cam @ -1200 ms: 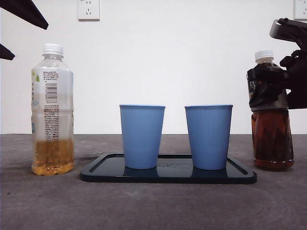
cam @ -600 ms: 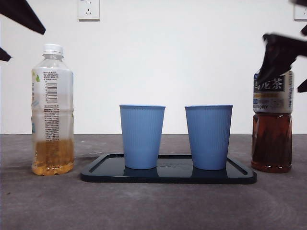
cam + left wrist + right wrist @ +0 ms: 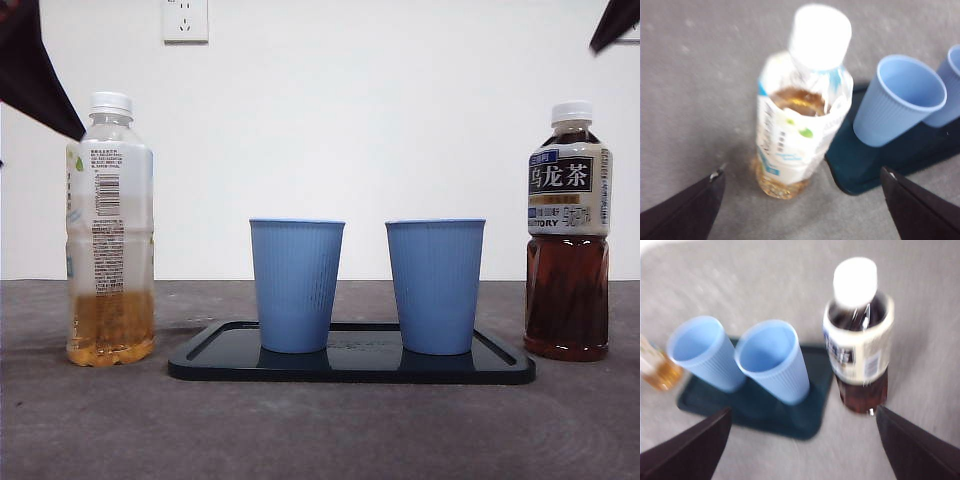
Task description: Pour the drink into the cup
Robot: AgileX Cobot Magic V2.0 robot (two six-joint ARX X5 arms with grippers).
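Front view sharp and evenly bright; both wrist views smeared, white caps glaring.

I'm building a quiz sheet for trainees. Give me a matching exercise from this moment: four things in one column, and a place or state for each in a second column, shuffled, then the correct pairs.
Things:
1. pale tea bottle
2. dark oolong bottle
3. blue cups
4. left gripper

Places or states:
A. jaws spread wide, beside the pale bottle
B. standing on the dark tray
C. capped, only the bottom part holds liquid
D. capped, more than half full, beyond the tray's other end

Pairs: 1-C, 2-D, 3-B, 4-A
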